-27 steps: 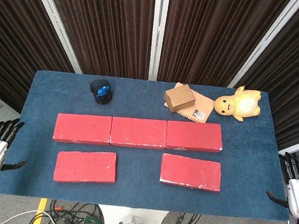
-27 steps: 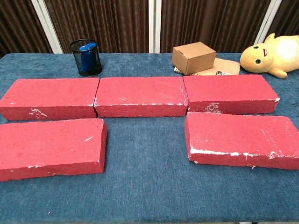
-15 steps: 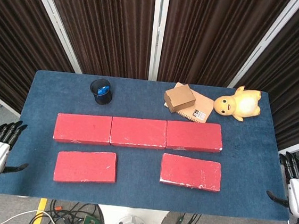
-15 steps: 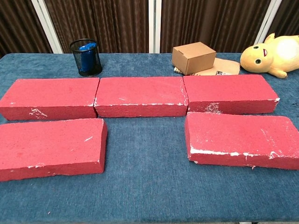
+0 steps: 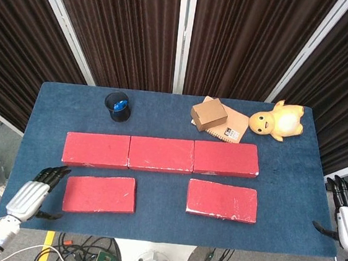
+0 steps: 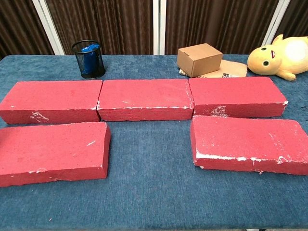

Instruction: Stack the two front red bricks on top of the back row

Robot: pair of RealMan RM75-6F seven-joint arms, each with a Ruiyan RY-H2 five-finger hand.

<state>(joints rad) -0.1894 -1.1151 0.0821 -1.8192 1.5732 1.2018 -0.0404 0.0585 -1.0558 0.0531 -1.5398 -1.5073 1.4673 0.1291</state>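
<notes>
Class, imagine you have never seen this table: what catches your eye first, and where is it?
Five red bricks dominate the blue table: a back row of three set end to end, with two front bricks lying apart before it. A yellow plush toy brightens the far right corner, and the left robot hand hovers open beside the left front brick.

On the counter (image 5: 275, 234) three bricks lie end to end in a back row: left back brick (image 5: 96, 150), middle back brick (image 5: 161, 154), right back brick (image 5: 226, 158), each touching the next; in front, well apart, lie the front left brick (image 5: 99, 194) and front right brick (image 5: 222, 200); behind the row stand a cup (image 5: 117, 106) at left, a box (image 5: 208, 114) on a notebook (image 5: 231, 129) at right, and a plush toy (image 5: 277, 121) further right; the left robot hand (image 5: 30, 193) sits just left of the front left brick; the right robot hand (image 5: 347, 217) lies off the counter's right edge.
</notes>
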